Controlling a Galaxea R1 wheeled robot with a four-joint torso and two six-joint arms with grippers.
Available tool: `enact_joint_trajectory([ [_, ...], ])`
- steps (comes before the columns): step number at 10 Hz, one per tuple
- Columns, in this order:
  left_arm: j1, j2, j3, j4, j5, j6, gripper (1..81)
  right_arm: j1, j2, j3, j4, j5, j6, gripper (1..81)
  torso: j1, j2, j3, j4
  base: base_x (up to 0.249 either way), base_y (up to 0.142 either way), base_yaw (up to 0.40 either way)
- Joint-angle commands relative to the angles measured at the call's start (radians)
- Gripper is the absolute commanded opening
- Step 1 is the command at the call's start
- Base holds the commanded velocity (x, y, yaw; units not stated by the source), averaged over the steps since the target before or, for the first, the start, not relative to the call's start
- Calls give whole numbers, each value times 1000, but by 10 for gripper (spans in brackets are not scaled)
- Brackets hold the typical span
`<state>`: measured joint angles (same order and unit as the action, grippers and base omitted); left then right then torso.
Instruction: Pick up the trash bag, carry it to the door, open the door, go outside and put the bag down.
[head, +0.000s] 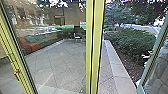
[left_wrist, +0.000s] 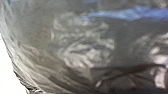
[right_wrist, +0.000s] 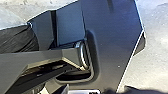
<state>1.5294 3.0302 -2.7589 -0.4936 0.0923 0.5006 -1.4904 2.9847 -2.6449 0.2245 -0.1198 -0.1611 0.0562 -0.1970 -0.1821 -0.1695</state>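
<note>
Dark trash bag (left_wrist: 82, 53), blue strip (left_wrist: 135, 13) across its wrinkled plastic

Bushes (head: 132, 41) near a pale kerb (head: 118, 67); seating (head: 30, 47) (partly orange)

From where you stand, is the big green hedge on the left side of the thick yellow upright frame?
No, the hedge is right of the yellow upright frame, beside the pale edging.
</note>
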Motion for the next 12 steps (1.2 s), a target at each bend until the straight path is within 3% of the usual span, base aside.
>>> enact_joint_trajectory([
  [1,-47,1,-4,1,73,9,10,51,9,4,-16,-64,-5,811,0,0,0,0,0,0,0],
  [12,-47,0,1,9,79,18,10,34,33,4,-31,-50,-5,811,0,0,0,0,0,0,0],
])
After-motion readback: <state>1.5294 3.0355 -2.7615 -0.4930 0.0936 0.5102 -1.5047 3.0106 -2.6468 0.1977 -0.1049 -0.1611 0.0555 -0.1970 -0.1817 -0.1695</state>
